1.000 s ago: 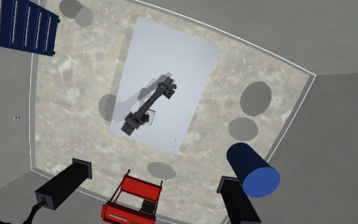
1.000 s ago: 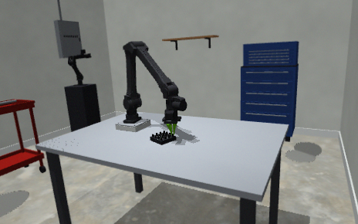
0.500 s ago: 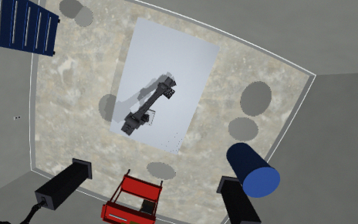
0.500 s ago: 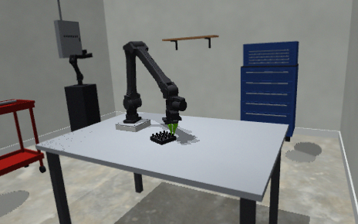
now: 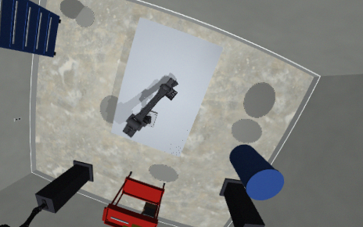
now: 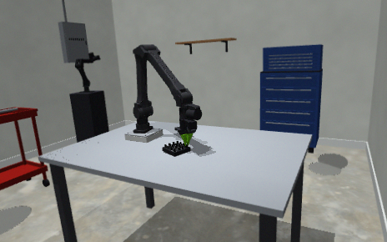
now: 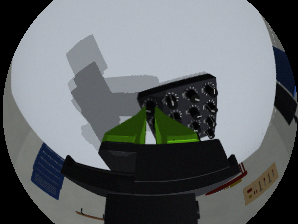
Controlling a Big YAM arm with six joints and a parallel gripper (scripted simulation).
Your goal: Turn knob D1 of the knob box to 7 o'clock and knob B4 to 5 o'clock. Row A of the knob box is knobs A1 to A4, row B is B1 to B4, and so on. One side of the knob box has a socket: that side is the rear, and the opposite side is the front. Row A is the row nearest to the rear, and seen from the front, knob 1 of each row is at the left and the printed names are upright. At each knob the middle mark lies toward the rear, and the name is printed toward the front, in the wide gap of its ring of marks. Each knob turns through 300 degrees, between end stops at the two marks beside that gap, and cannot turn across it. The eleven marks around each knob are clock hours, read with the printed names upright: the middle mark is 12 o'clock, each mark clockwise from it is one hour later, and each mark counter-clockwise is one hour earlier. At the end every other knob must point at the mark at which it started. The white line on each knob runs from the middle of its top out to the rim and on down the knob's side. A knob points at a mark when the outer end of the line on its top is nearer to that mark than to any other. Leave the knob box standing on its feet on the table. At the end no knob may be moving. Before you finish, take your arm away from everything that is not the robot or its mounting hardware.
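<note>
The black knob box [image 5: 172,95] [image 6: 173,152] [image 7: 177,85] stands on the table, with rows of black knobs ringed by white marks. My gripper [image 6: 187,144] [image 7: 150,111] points down at one corner of the box. Its green fingertips are nearly together, one on each side of the corner knob [image 7: 150,105], and are shut on it. The fingers hide part of that knob and its line. Other knobs stand beside it, one neighbour [image 7: 171,100] close to the right fingertip in the wrist view. The printed names are too small to read, and I cannot make out the socket.
The table [image 5: 192,55] [image 6: 238,171] [image 7: 175,45] carries the arm's base plate [image 6: 139,136] behind the box. The arm's shadow falls beside the box. A red cart [image 5: 142,192] [image 6: 10,168] and a blue cabinet [image 6: 291,100] stand off the table.
</note>
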